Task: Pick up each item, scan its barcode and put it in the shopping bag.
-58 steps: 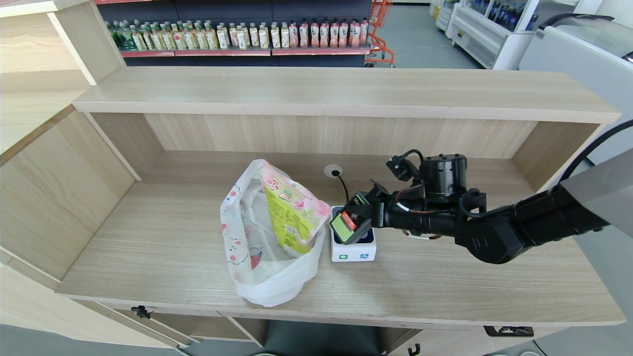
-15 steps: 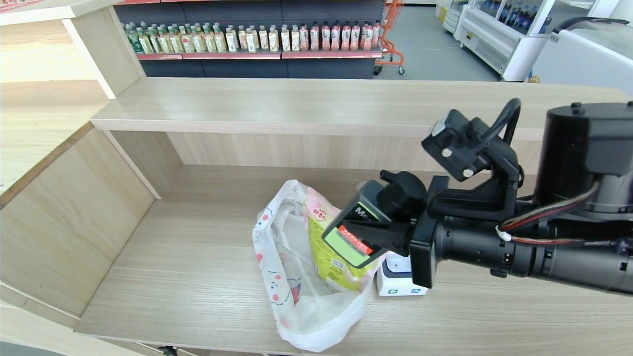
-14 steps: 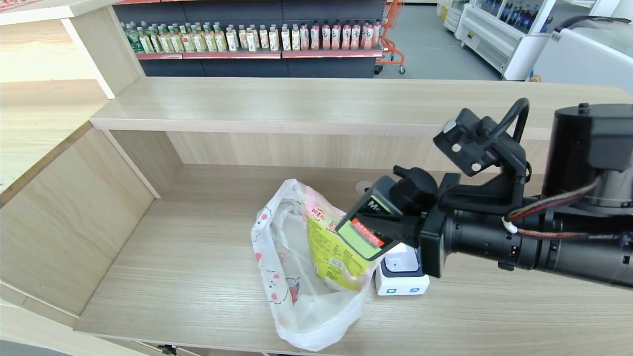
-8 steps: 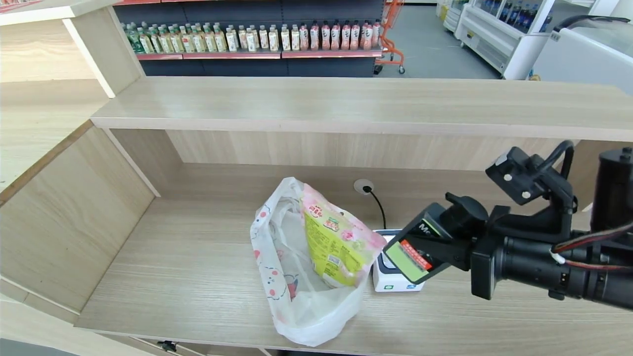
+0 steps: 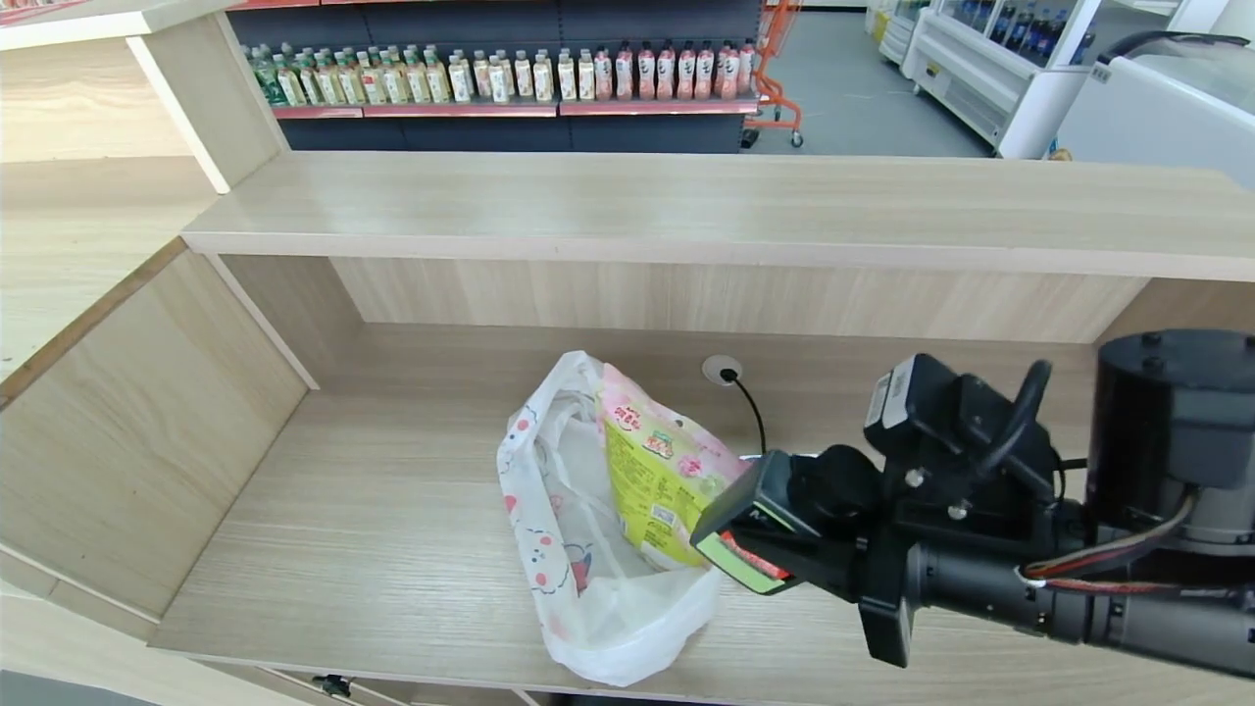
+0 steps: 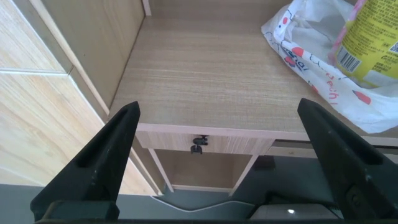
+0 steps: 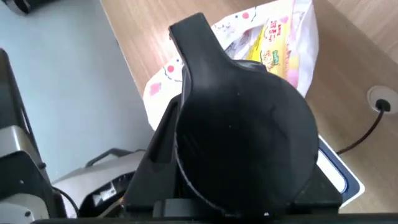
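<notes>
Two grippers need your attention at this station. In the head view the right gripper (image 5: 753, 534) reaches in from the right, its fingers clamped on the small black box (image 5: 742, 563), which shows you a green end face with a red stripe. The box is held tilted above the wooden counter (image 5: 392, 510), just beside the right-hand rim of the shopping bag (image 5: 578, 608). It overlaps the lower corner of the yellow-green pouch (image 5: 652, 480); you cannot tell from this angle whether the two touch. The pouch stands upright inside the bag, its top rising above the white, cartoon-printed plastic. The bag sits near the front edge of the counter with its mouth open upward. Behind the gripper, a black cable (image 5: 753, 417) runs from a round grommet (image 5: 722, 370) at the back of the counter down toward the gripper. In the right wrist view, note the corner of the white scanner (image 7: 341, 175) with its dark blue top, resting on the counter near the bag. In the left wrist view the left gripper (image 6: 217, 109) holds nothing, its two fingers spread wide apart. It hangs in front of the counter's front edge, above a small black latch (image 6: 198, 144), with the bag off to one side.
</notes>
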